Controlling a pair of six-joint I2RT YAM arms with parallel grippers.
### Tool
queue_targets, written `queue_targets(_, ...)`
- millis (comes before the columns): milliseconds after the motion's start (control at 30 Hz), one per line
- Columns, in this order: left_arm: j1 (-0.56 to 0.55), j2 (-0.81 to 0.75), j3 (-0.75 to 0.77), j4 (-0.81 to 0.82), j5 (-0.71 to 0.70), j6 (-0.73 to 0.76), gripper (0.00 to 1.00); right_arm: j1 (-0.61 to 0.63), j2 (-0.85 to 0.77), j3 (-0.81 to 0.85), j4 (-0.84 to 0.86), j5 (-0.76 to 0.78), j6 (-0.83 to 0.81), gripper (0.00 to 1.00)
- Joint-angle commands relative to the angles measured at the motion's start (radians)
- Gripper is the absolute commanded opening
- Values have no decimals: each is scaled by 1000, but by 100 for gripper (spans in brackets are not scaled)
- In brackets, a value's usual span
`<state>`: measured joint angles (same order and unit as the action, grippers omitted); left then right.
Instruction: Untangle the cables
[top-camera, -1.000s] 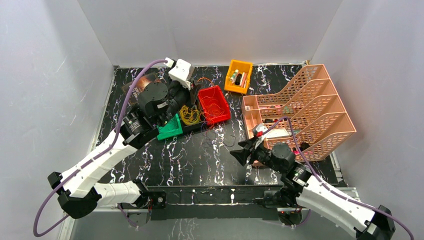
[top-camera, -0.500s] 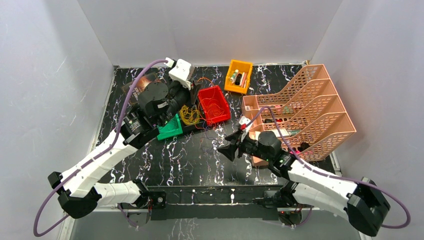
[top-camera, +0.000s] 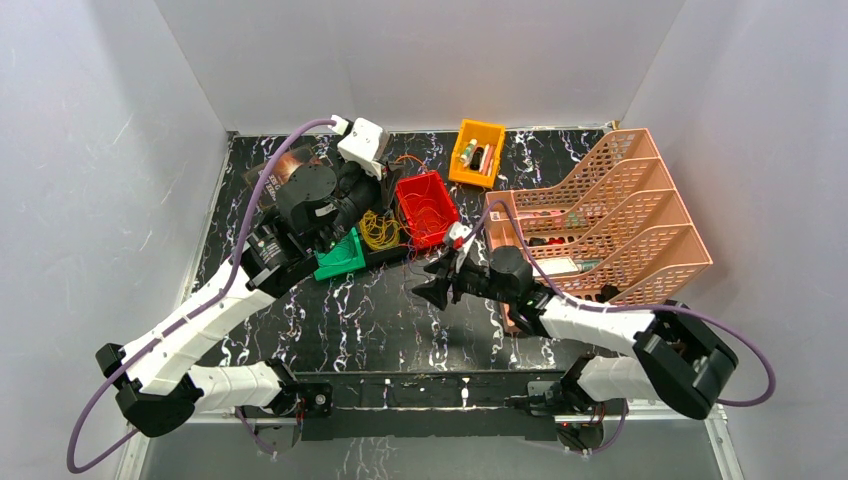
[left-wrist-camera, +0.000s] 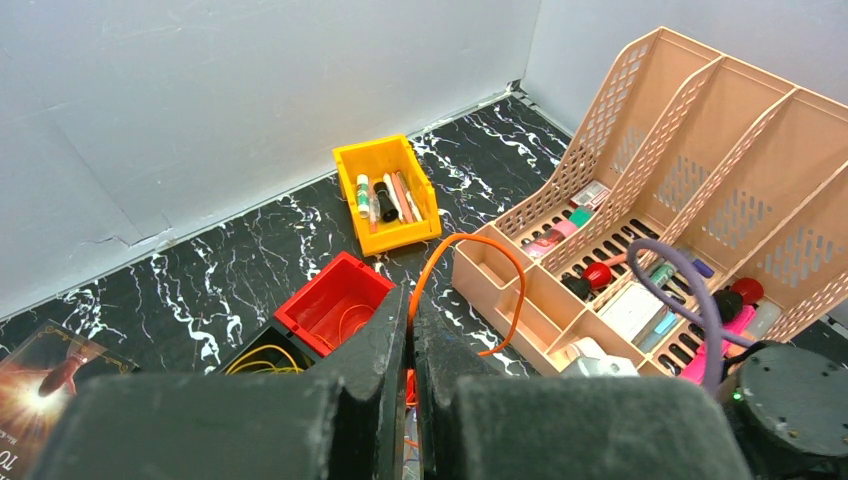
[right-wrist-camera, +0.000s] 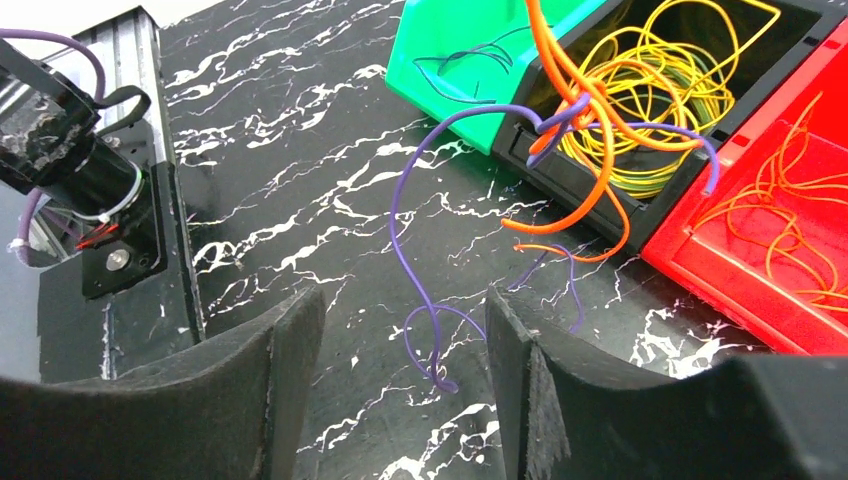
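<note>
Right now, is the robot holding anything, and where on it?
The left gripper pinches the orange wire partway along, above the tangle. The right gripper is open and holds nothing.

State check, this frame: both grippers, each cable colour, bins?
left gripper: shut on orange cable
right gripper: open, facing purple cable
orange cable: held up, tangled with purple cable
purple cable: dangling from orange cable toward table
yellow cables: coiled in black bin
red bin: holds thin orange wires
</note>
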<state>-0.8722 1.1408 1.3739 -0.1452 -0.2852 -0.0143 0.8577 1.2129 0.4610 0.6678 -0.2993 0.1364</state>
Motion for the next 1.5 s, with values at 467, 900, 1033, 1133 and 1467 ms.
queue_targets(467, 6, -42, 26, 2, -82, 5, 0, -1, 28, -61, 56, 298, 182, 0)
queue_targets(900, 7, -57, 141, 13, -368, 166, 0, -2, 58, -191, -68, 523, 464, 0)
queue_targets(1033, 6, -59, 172, 43, -424, 230, 0, -3, 79, -204, -64, 511, 481, 0)
queue_targets(1133, 6, -65, 189, 64, -447, 277, 0, -2, 79, -212, -62, 495, 481, 0)
queue_targets(1467, 6, -28, 260, 50, -462, 362, 0, -2, -141, -140, -411, 389, 379, 0)
